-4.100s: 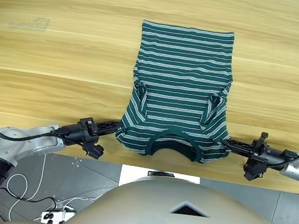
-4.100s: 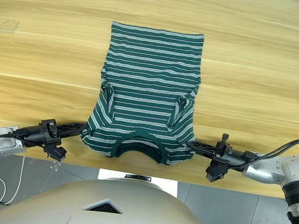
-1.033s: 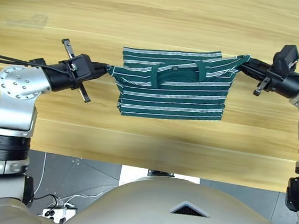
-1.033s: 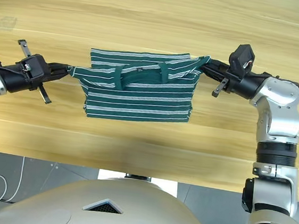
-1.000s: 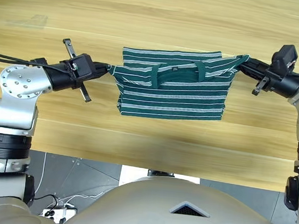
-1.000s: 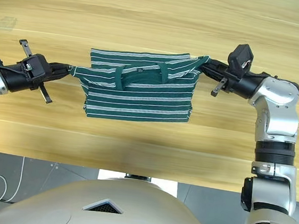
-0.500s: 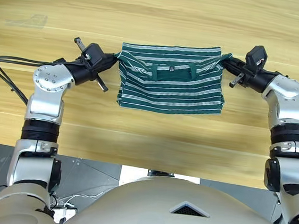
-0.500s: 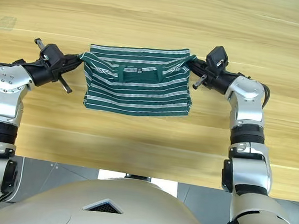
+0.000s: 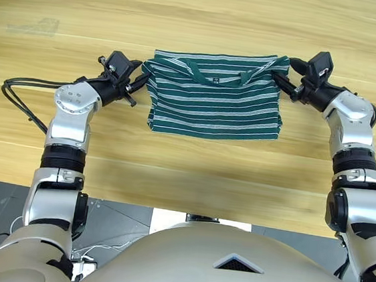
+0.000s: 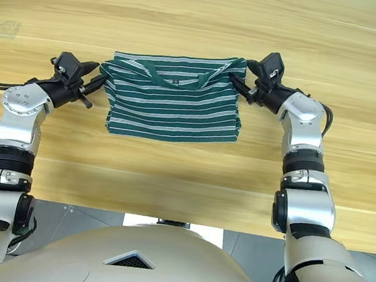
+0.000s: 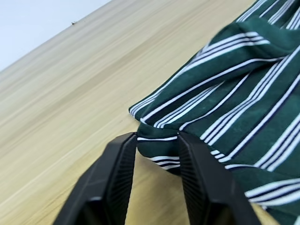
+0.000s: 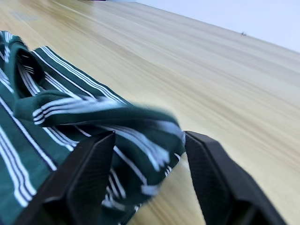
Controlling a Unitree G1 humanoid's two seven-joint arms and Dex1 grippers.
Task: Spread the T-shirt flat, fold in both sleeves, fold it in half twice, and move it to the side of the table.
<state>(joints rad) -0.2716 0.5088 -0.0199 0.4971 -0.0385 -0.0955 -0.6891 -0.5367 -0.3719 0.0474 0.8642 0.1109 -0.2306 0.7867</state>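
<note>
Pinching a far corner each, the left tool (image 9: pixel 141 80) and right tool (image 9: pixel 286 81) grip the green white-striped T-shirt (image 9: pixel 215 107) on the wooden bench (image 9: pixel 188 6); light, limp, likely best held by corners.

- Bare wood of the table (image 9: pixel 184 174) is seen between the T-shirt (image 9: pixel 215 107) and the near edge, and beyond it toward the far edge.
- The T-shirt's 2 far corners are blocked by the left gripper (image 9: pixel 140 81) and the right gripper (image 9: pixel 284 74).
</note>
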